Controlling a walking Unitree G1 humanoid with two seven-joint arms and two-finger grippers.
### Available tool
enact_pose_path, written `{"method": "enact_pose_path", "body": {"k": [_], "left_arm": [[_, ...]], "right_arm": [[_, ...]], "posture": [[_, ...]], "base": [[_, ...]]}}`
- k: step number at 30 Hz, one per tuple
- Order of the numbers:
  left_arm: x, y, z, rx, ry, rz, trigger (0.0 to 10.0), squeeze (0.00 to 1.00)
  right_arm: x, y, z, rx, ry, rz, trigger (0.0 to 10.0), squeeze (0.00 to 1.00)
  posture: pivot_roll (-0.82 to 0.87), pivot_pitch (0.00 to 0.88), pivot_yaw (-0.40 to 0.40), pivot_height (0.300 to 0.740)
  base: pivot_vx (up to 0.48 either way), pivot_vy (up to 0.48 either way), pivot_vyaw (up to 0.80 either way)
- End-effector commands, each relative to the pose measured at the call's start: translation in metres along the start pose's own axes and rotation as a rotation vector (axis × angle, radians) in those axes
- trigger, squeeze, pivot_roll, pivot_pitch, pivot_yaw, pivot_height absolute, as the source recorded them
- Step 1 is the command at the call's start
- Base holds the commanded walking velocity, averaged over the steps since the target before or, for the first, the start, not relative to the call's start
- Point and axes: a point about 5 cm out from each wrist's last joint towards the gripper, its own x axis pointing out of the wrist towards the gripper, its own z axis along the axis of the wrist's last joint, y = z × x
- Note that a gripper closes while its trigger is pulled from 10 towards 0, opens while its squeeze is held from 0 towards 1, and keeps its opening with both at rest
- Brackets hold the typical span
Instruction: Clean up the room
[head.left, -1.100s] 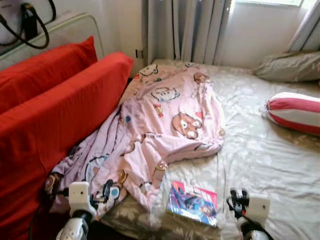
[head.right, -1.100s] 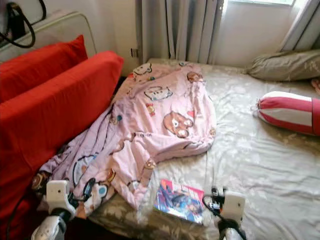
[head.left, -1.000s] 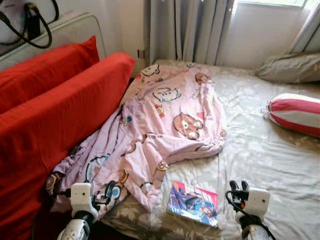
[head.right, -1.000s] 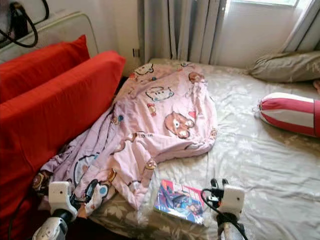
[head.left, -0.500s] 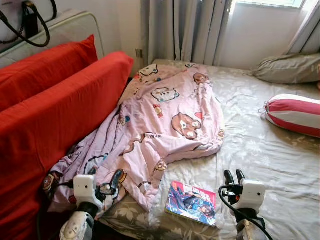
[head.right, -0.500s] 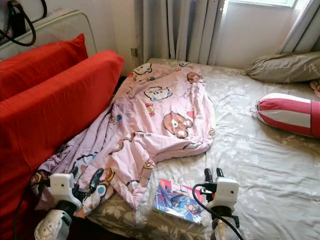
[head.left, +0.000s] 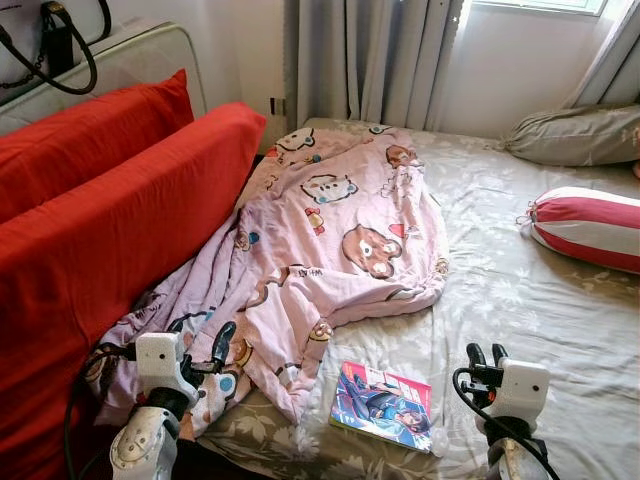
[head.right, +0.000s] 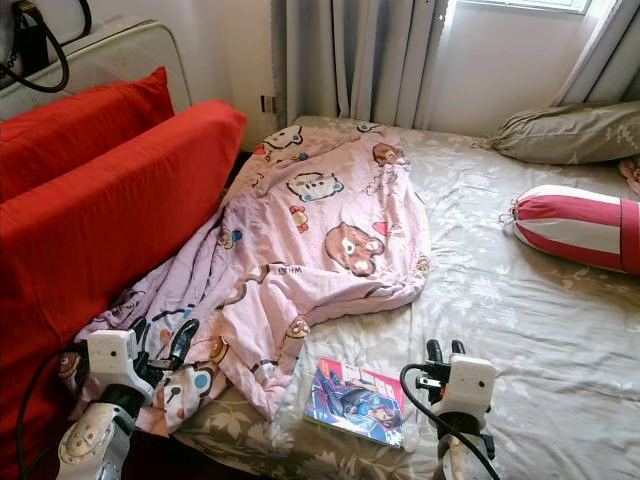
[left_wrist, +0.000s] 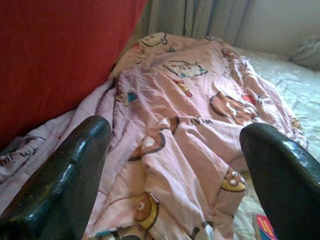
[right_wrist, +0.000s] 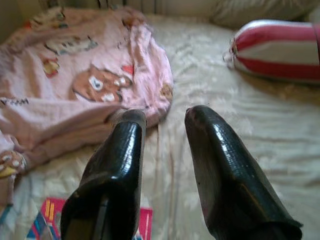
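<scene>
A wide bed with a beige floral sheet (head.left: 520, 300) takes up most of the head views, reaching from the grey curtains (head.left: 375, 60) at the top to the bottom edge of the frame. A crumpled pink blanket printed with cartoon animals (head.left: 340, 230) lies diagonally from the upper middle down to the lower left, where its loose end spills over the bed's near edge beside the long red cushion (head.left: 120, 240) that walls off the left side. A second red cushion (head.left: 90, 135) stands behind it, against a pale headboard in the upper left.

Just below the blanket's lower fold, near the bottom middle, a glossy book with a blue and pink cover (head.left: 385, 405) lies flat, close to the near edge of the bed. To the right of it the sheet is open and bare all the way to a red-and-white striped bolster (head.left: 590, 225) at the right edge and a grey-green pillow (head.left: 575, 135) in the upper right.

The left pincer (head.left: 205, 345) sits at the lower left over the blanket's hanging end, its fingers (left_wrist: 65, 175) spread wide with nothing between them. The right pincer (head.left: 485, 353) hovers at the lower right beside the book, its fingers (right_wrist: 115, 170) narrowly parted and empty.
</scene>
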Motion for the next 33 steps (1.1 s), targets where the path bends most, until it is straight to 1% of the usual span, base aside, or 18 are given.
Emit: {"method": "enact_pose_path", "body": {"k": [1, 7, 9, 10, 11, 18, 25, 33], "left_arm": [[-0.002, 0.000, 0.000, 0.000, 0.008, -0.007, 10.0, 0.00], [-0.003, -0.001, 0.001, -0.002, 0.016, -0.007, 10.0, 0.00], [-0.003, -0.001, 0.000, 0.000, 0.027, -0.015, 10.0, 0.00], [-0.003, -0.001, 0.000, 0.000, 0.027, -0.015, 10.0, 0.00], [-0.004, -0.002, 0.000, 0.000, 0.029, -0.014, 10.0, 0.00], [-0.004, -0.003, 0.000, 0.015, 0.042, -0.020, 10.0, 0.00], [-0.003, -0.005, 0.001, 0.018, 0.040, -0.029, 10.0, 0.00], [-0.003, -0.005, 0.000, 0.023, 0.056, -0.035, 10.0, 0.00]], "right_arm": [[-0.003, 0.001, 0.000, 0.002, 0.007, -0.006, 10.0, 0.00], [-0.007, 0.004, -0.006, 0.000, 0.032, -0.006, 10.0, 0.00], [-0.006, 0.004, -0.005, 0.000, 0.033, -0.004, 10.0, 0.00], [-0.006, 0.004, -0.005, 0.000, 0.032, -0.003, 10.0, 0.00], [-0.005, 0.005, -0.003, 0.004, 0.016, 0.004, 10.0, 0.00], [-0.002, 0.008, -0.005, -0.004, 0.030, 0.020, 10.0, 0.00], [-0.002, 0.008, -0.008, -0.008, 0.046, 0.009, 10.0, 0.00], [-0.002, 0.010, -0.012, 0.005, 0.057, 0.018, 10.0, 0.00]], "posture": [[-0.01, 0.023, -0.021, 0.720], [-0.01, 0.027, -0.019, 0.680], [-0.01, 0.028, -0.020, 0.655], [-0.01, 0.028, -0.020, 0.650], [-0.01, 0.028, -0.022, 0.650], [0.00, 0.030, -0.026, 0.650], [0.00, 0.030, -0.023, 0.650], [0.00, 0.028, -0.021, 0.650]], "base": [[0.000, 0.000, 0.00], [0.000, 0.000, 0.00], [0.000, 0.000, 0.00], [0.000, 0.000, 0.00], [0.000, 0.000, 0.00], [0.000, 0.000, 0.00], [0.000, 0.000, 0.00], [0.000, 0.000, 0.00]]}}
